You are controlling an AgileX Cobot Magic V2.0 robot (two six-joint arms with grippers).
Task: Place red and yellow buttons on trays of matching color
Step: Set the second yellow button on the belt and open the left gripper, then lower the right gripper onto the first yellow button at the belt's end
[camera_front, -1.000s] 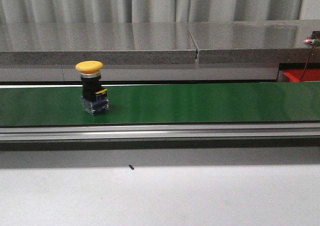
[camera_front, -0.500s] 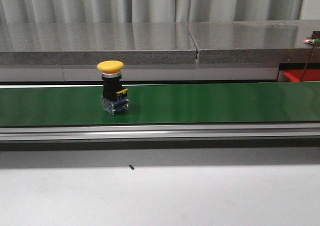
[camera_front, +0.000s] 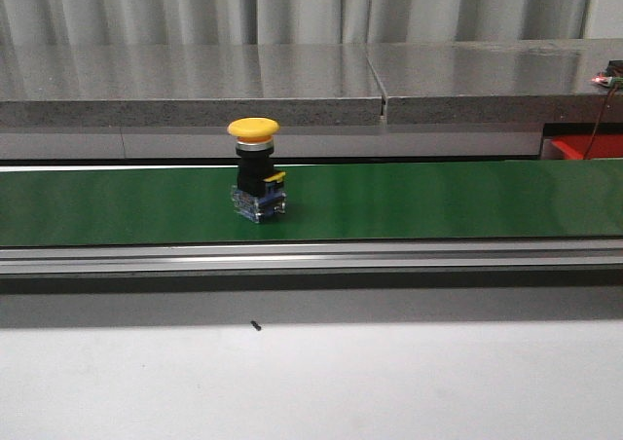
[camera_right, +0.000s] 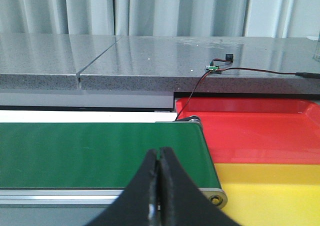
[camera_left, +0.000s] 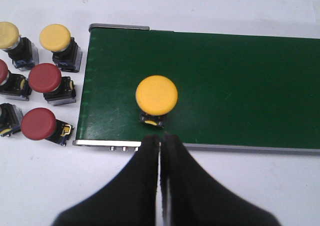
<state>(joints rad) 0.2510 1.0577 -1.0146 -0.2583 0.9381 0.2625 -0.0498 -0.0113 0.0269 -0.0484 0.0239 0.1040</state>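
A yellow button [camera_front: 255, 167] with a black and blue base stands upright on the green belt [camera_front: 409, 201]. It also shows in the left wrist view [camera_left: 156, 95], just beyond my left gripper [camera_left: 160, 138], which is shut and empty above the belt's near rail. Several red and yellow buttons [camera_left: 44, 79] lie on the white table beside the belt's end. My right gripper [camera_right: 159, 152] is shut and empty over the belt's other end, next to the red tray [camera_right: 260, 131] and the yellow tray [camera_right: 275, 191]. Neither gripper shows in the front view.
A grey stone ledge [camera_front: 292, 80] runs behind the belt. A metal rail [camera_front: 311, 257] edges the belt's front, with white table [camera_front: 311, 382] before it. A thin wire [camera_right: 200, 83] with a small board hangs from the ledge to the red tray.
The yellow button has travelled to the right along the green belt, from the left part toward the middle. Nothing else in the front view has moved.
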